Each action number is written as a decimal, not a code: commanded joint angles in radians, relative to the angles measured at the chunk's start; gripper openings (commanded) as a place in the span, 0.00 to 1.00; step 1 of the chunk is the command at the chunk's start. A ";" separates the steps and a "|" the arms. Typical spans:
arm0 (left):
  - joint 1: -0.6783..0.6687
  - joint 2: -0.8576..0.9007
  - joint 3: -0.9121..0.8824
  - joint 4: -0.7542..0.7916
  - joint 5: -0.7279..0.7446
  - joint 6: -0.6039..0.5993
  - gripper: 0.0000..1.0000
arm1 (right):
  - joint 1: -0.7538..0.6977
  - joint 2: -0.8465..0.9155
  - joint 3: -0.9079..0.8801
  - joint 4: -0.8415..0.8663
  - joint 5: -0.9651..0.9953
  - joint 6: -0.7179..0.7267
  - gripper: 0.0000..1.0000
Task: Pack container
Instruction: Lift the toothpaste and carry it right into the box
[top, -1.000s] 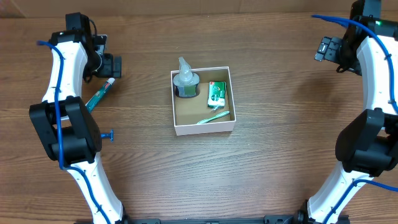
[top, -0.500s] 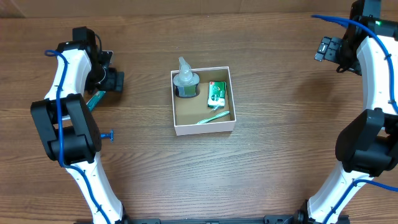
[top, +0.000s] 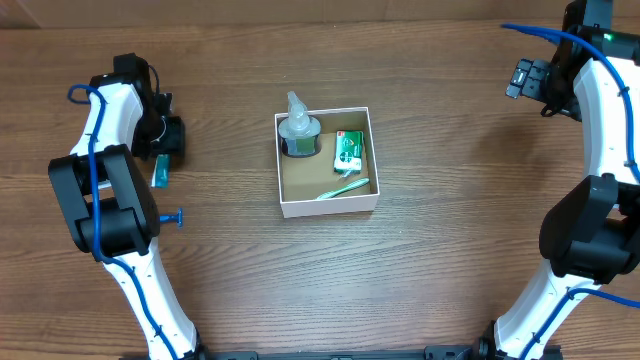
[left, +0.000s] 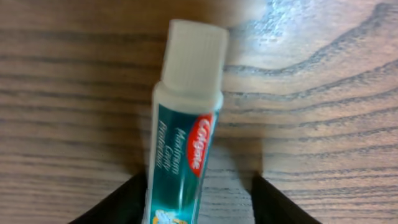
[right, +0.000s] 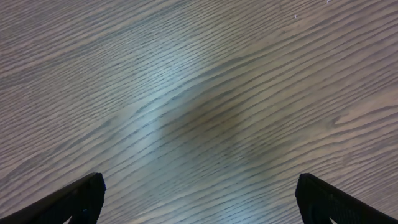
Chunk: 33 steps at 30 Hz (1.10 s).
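One square, shallow white container (top: 330, 207) with a brown inside sits near the middle of the tabletop (top: 450, 250), between the two arms and well apart from both. Three things are in it. A dark bottle (top: 297, 130) with a clear pointed cap fills the far left corner, its top reaching over the back rim. A small green-and-white carton (top: 348, 150) lies against the right wall. A thin pale green item (top: 343, 188), too small to name, lies aslant near the front right corner.

Well to the left of the container, a teal toothpaste tube (top: 160, 171) lies flat on the wood. The left fingers (left: 121, 204) are low over its near-hidden upper end. In the left wrist view they stand spread apart with the tube between them. The tube runs just beside the finger on the picture's left, and a clear gap of wood shows on its other side. Its white cap points away from the camera, and white lettering runs along its teal body. The fingers are not clamped on it.

Far to the right, near the back edge, the right fingers (right: 81, 200) are spread wide. They hold nothing, and only bare wood grain shows between them.
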 joint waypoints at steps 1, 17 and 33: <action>0.002 0.036 -0.014 -0.028 0.048 -0.063 0.42 | 0.005 0.002 -0.002 0.002 0.013 -0.002 1.00; -0.005 0.036 0.256 -0.226 0.347 -0.060 0.14 | 0.005 0.003 -0.002 0.002 0.013 -0.002 1.00; -0.362 -0.063 0.937 -0.644 0.343 0.240 0.21 | 0.005 0.002 -0.002 0.002 0.013 -0.002 1.00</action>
